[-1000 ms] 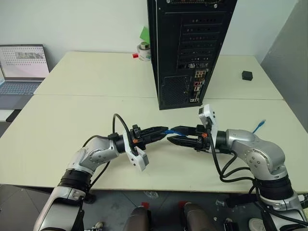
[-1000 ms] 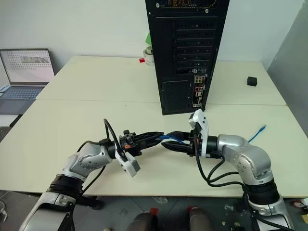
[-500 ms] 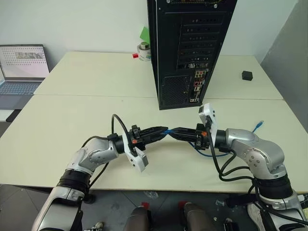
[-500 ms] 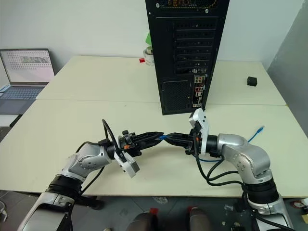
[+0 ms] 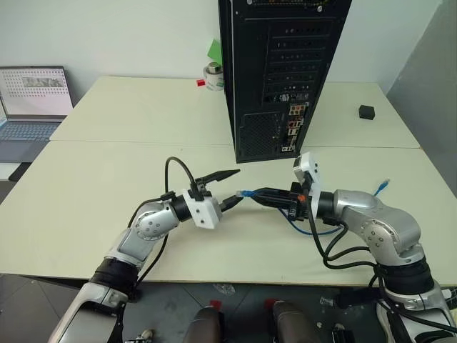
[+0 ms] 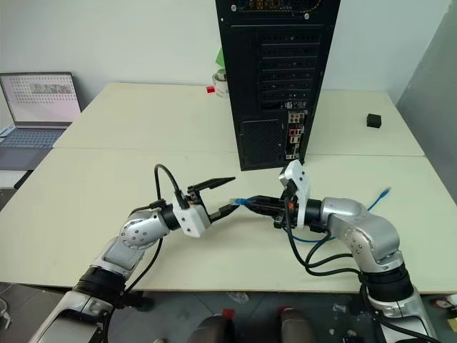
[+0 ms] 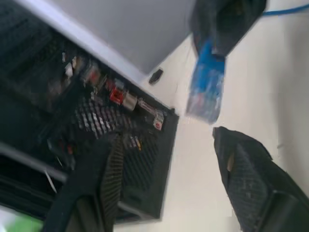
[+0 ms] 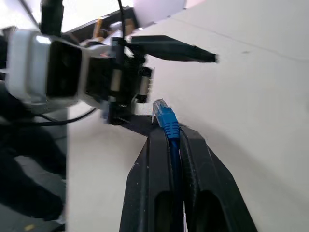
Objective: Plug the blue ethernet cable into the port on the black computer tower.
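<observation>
Now the right gripper point(image 5: 258, 194) is clamped on the blue ethernet cable point(image 8: 170, 126) just behind its plug, which juts past the fingertips toward the left gripper point(image 5: 228, 187). That gripper's two black fingers stand spread wide, one above and one below the plug's level, touching nothing. Behind the right gripper the cable loops on the cream table point(image 5: 107, 164) and its far end lies near the table's right edge. Beyond both grippers stands the black computer tower point(image 5: 278, 71), its connector strip point(image 5: 293, 128) facing them.
</observation>
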Robot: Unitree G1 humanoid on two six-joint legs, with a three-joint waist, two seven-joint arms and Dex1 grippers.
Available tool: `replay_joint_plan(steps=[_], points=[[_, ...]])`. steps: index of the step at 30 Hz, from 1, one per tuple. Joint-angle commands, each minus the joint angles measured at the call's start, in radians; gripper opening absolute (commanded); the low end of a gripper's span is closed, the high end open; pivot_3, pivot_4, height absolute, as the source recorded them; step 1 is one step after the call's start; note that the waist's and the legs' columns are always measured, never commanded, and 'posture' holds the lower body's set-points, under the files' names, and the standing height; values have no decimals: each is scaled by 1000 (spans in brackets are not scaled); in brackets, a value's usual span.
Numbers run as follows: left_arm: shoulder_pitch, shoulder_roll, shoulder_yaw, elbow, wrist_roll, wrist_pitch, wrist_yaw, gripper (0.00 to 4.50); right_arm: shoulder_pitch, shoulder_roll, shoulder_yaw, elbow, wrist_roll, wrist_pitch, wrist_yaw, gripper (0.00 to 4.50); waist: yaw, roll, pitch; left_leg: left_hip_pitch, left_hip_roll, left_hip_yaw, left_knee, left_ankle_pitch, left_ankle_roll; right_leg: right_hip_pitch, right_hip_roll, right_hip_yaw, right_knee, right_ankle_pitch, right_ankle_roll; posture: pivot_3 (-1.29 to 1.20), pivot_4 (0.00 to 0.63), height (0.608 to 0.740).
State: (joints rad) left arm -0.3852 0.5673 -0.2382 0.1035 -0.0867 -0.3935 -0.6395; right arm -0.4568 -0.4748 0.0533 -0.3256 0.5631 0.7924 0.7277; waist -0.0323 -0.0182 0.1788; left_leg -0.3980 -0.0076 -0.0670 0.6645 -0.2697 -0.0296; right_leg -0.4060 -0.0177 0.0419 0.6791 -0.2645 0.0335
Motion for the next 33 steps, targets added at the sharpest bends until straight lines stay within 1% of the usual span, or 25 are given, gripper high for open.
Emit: replay_joint_plan(steps=[1, 4, 7, 12, 15, 20, 26, 33], points=[[-8, -11, 78, -181, -201, 348, -1, 3452, 4, 9, -75, -38, -66, -75, -118, 0, 0, 0, 0, 0, 0, 0, 0, 0, 0, 0, 0, 0, 0, 0, 0, 0, 150, 740], [-38, -45, 99, -230, -228, 518, 50, 3452, -33, 77, -98, -4, -159, -126, -287, 0, 0, 0, 0, 0, 0, 0, 0, 0, 0, 0, 0, 0, 0, 0, 0, 0, 150, 740], [-72, -84, 105, -256, -242, 649, 84, 3452, -70, 155, -98, 33, -237, -167, -424, 0, -2, 0, 0, 1, 0, 0, 0, 0, 0, 0, 1, 1, 1, 0, 0, 0, 150, 740], [-140, -159, 124, -239, -217, 735, 149, 3452, -120, 259, -76, 143, -387, -270, -619, 0, 0, 0, 0, 0, 0, 0, 0, 0, -1, -1, 1, 1, 1, 0, 0, 0, 150, 740], [-165, -180, 127, -221, -192, 749, 173, 3452, -139, 302, -77, 205, -442, -312, -696, 0, 1, 0, 0, 0, 0, 1, 0, 1, -2, -1, 1, 2, 0, 0, 0, 0, 150, 740], [-176, -197, 132, -210, -164, 761, 186, 3452, -154, 341, -80, 254, -484, -339, -747, 0, -1, 0, 0, 0, 0, 2, -1, 2, -4, -2, 1, 2, 1, 0, 0, 0, 150, 740], [-179, -210, 138, -203, -148, 755, 182, 3452, -168, 373, -90, 283, -475, -352, -758, 0, -1, 0, 0, 0, 0, 2, -1, 1, -2, -2, 1, 2, 1, 0, 0, 0, 150, 740], [-182, -217, 143, -194, -153, 745, 145, 3452, -187, 385, -92, 304, -472, -352, -754, 0, 0, 0, 0, 0, 0, 2, -1, 1, -2, -2, 1, 2, 1, 0, 0, 0, 150, 740]])
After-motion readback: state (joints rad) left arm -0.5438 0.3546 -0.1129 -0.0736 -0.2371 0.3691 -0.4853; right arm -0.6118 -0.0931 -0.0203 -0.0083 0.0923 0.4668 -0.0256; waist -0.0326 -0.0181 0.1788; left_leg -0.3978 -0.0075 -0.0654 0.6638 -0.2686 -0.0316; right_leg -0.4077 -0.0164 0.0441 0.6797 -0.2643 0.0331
